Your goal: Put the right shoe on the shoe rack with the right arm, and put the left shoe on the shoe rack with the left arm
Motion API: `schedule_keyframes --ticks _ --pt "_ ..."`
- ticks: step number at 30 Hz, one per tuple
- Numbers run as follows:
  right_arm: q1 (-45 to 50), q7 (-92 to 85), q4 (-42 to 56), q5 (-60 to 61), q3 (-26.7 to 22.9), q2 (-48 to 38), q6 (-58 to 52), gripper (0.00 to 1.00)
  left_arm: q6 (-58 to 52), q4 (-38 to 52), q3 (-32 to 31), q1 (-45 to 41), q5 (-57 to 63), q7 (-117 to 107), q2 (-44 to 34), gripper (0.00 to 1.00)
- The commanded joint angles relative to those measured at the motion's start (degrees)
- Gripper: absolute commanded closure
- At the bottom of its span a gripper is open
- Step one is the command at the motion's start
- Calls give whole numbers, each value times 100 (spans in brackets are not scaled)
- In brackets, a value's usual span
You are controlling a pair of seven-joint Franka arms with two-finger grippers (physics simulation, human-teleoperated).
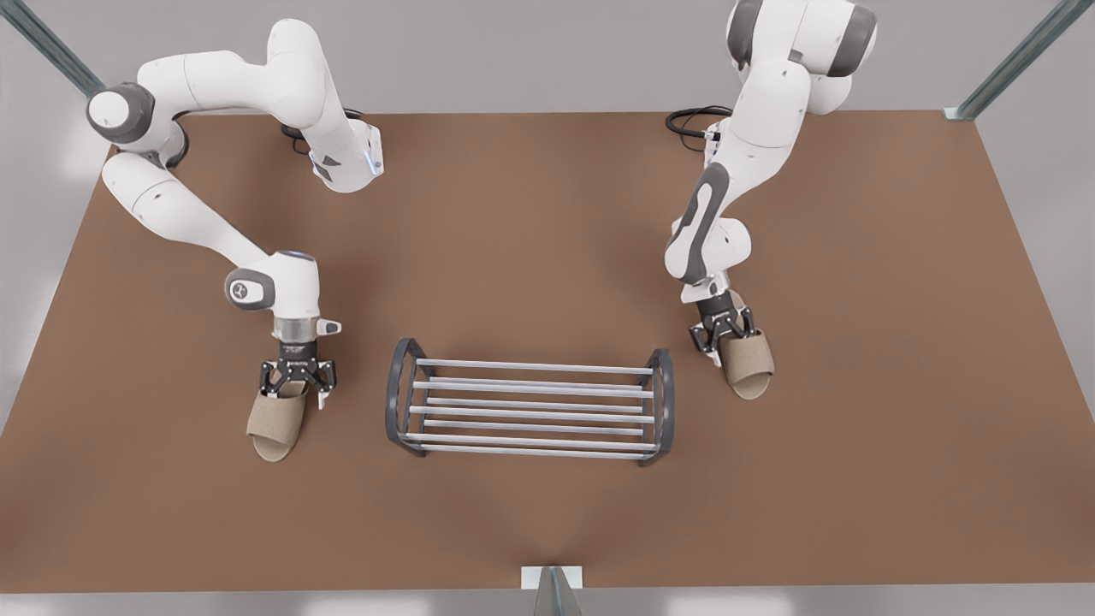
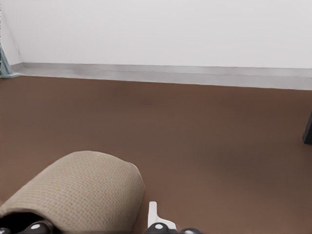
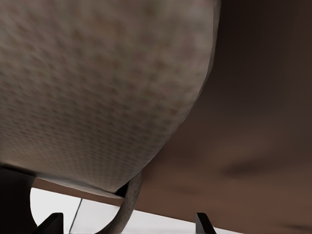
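Left gripper (image 1: pixel 298 392) straddling left shoe (image 1: pixel 275 423) heel, right gripper (image 1: pixel 723 337) around right shoe (image 1: pixel 747 364), grip contact unclear on both, shoe rack (image 1: pixel 530 413) silver-barred, between them.

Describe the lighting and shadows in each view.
Front view: even, diffuse light, soft glare on the grey surface at the left and bottom edges, faint soft shadows around the shoe rack and by the arms on the table. Left wrist view: evenly lit white wall, the slipper softly shaded. Right wrist view: the other slipper darkens underneath, with shadow smudges on the table beyond.
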Motion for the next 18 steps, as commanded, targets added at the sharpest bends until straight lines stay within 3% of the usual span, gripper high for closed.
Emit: schedule_keyframes --ticks 1,3,6,10,14,18 --pt "28 -563 41 -283 4 -3 -5 0 -7 4 1 32 -12 -1338 -12 23" --pt "89 -554 77 -283 -5 -3 4 0 -8 4 1 40 -12 -1338 -30 24" --pt "98 -554 103 -283 -5 -3 12 0 -8 4 1 40 -20 -1338 -100 39" --pt "81 -554 103 -283 -5 190 21 0 45 -5 80 32 -12 -1250 -346 42" --pt "63 -405 156 -283 -14 305 21 0 168 -5 97 40 -12 -1233 -575 73" --pt "142 -387 287 -283 -5 349 30 0 335 -5 159 40 -20 -1206 -935 79"
